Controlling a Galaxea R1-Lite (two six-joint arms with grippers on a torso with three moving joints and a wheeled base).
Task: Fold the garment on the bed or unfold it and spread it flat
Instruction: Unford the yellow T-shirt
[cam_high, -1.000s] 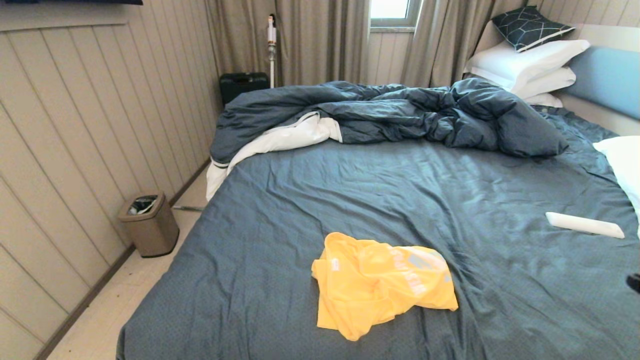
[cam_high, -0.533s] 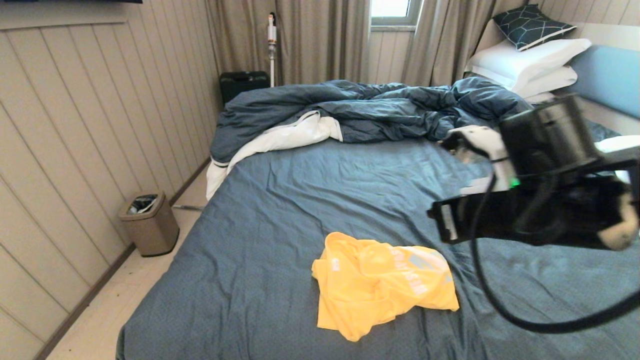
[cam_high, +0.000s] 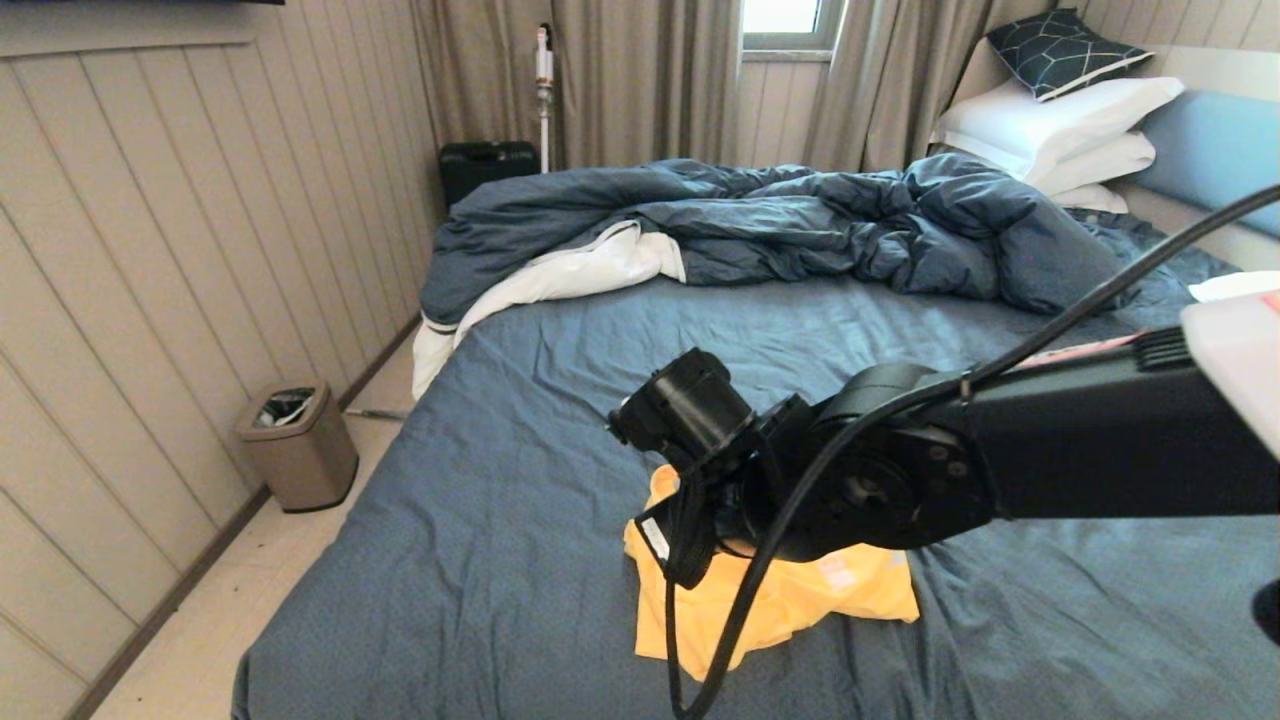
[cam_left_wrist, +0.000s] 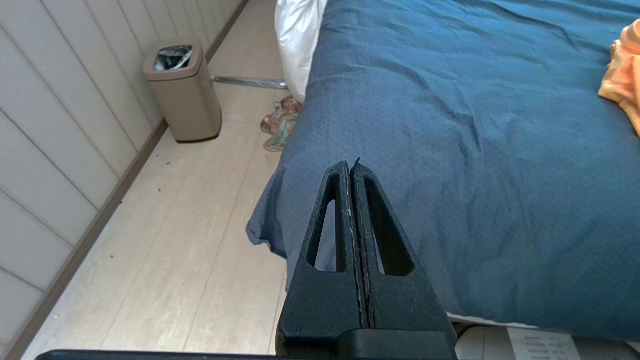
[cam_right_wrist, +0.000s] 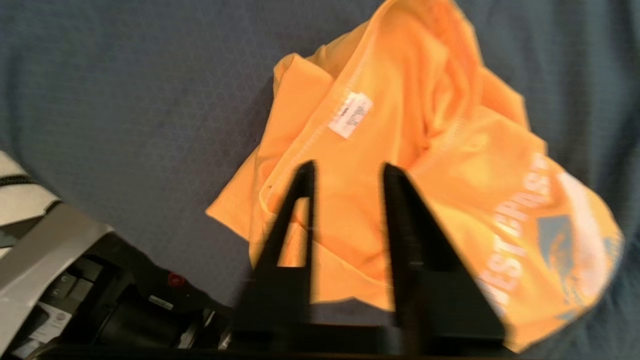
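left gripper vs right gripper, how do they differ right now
The left gripper is shut, its fingers pressed together; the right gripper is open with a gap. The left gripper sits by the bed's corner, beside the floor; the right gripper hangs over the garment. Both are black and hold nothing.

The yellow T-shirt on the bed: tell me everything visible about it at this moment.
The T-shirt is bright yellow-orange, of thin soft fabric, lying crumpled and partly bunched on the slate-blue sheet near the bed's front edge. A white sewn-in label shows beside a seam, so part of it looks inside out; pale lettering and a grey-blue graphic show on one end. The right tool hangs just above it with its jaws apart, holding nothing; contact cannot be told.
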